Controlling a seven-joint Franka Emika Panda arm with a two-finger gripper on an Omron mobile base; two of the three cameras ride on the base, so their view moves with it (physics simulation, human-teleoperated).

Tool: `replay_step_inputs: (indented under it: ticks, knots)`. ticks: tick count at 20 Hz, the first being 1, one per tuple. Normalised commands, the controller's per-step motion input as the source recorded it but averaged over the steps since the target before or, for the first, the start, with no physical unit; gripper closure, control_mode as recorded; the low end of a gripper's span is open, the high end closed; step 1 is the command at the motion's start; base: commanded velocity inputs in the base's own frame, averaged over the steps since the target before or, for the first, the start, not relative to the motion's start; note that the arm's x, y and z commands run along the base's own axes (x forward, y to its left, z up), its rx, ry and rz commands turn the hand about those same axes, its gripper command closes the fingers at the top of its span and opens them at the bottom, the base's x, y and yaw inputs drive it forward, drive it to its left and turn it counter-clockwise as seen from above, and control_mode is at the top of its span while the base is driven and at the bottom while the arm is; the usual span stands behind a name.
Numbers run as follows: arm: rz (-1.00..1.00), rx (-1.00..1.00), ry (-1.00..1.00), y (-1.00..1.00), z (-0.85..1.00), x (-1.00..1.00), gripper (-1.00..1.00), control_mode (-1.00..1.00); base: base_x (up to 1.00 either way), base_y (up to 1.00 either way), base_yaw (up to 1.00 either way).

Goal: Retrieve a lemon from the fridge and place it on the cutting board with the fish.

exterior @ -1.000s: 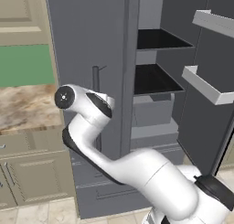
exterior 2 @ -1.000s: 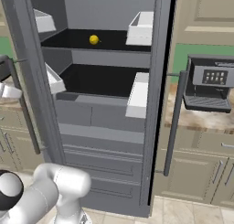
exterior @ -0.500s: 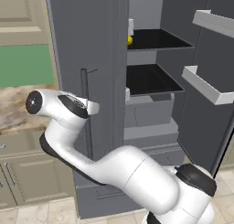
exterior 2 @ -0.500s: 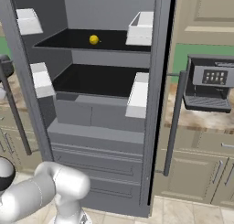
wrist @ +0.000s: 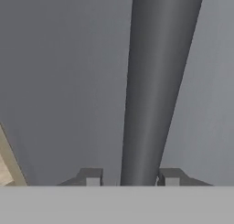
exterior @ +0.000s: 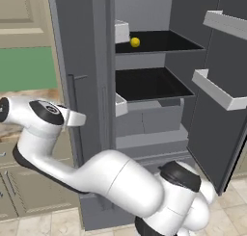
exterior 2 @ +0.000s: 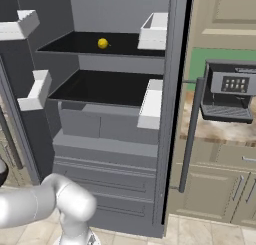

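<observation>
The fridge (exterior 2: 115,139) is seen open, so access is gained. The lemon (exterior: 135,42) is left on the upper shelf, untouched; fetching and placing are not yet done. In the hand view the gripper (wrist: 131,177) is seen straddling the handle (wrist: 155,81), fingers slightly apart beside it; whether it is clamped cannot be told. No board or fish can be made out.

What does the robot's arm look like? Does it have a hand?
The arm is smooth, shiny white and made of fat rounded tubes, with dark bands and round dark caps at the joints. Instead of a hand it has a pincer, with two small, dark grey, blocky fingertips. No cables show.
</observation>
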Motion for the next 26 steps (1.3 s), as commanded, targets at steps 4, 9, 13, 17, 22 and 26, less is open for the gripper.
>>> replay_step_inputs:
  ticks: [4,9,13,17,22,26]
  knots:
    - [-0.07,0.0,-0.06,0.04,0.0,0.0,-1.0,-1.0,0.0,0.0,0.0]
    - [-0.15,-0.02,0.06,0.05,0.0,0.0,-1.0,-1.0,0.0,0.0,0.0]
    - [-0.27,-0.08,0.19,0.21,0.0,-0.1,-1.0,-1.0,0.0,0.0,0.0]
    - [-0.2,-0.07,0.12,0.2,0.0,-0.44,-1.0,-1.0,0.0,0.0,0.0]
    - [-0.09,-0.03,0.0,0.2,0.0,-0.55,-1.0,-1.0,0.0,0.0,0.0]
    - [0.0,-0.03,0.0,-0.12,-0.02,-1.0,-1.0,-1.0,0.0,0.0,0.0]
